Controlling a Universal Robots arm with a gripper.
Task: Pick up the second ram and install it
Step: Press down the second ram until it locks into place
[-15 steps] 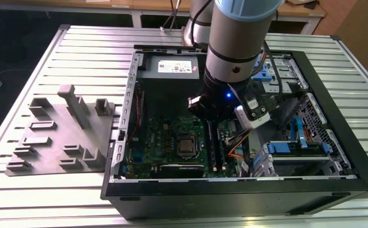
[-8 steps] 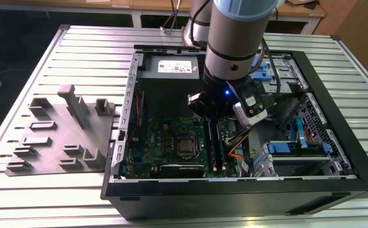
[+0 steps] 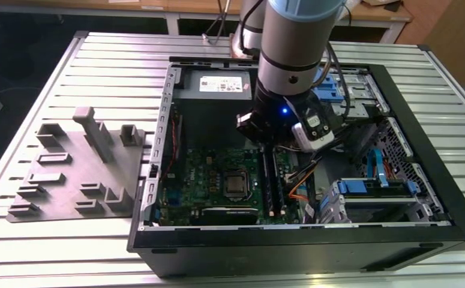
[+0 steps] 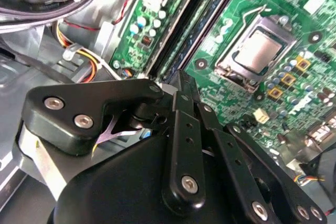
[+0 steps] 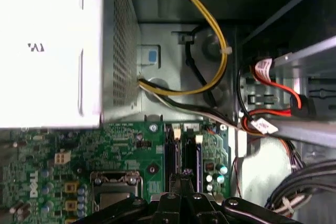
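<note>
My gripper (image 3: 266, 141) hangs low inside the open computer case (image 3: 424, 198), over the far end of the long black memory slots (image 3: 269, 180) of the green motherboard (image 3: 208, 180). In both wrist views its black fingertips (image 5: 181, 174) (image 4: 181, 80) meet, shut, with nothing showing between them. They point at the slots (image 5: 174, 148) (image 4: 191, 22). A dark bluish strip (image 5: 199, 153) stands in the neighbouring slot; I cannot tell whether it is the second ram.
The processor socket (image 4: 257, 51) lies beside the slots. The power supply (image 3: 216, 84) fills the case's far end, with yellow and red cables (image 5: 210, 51) near the gripper. Blue drive bays (image 3: 376, 186) sit on the exterior view's right. A grey part holder (image 3: 80, 168) rests on the slatted table (image 3: 72, 72).
</note>
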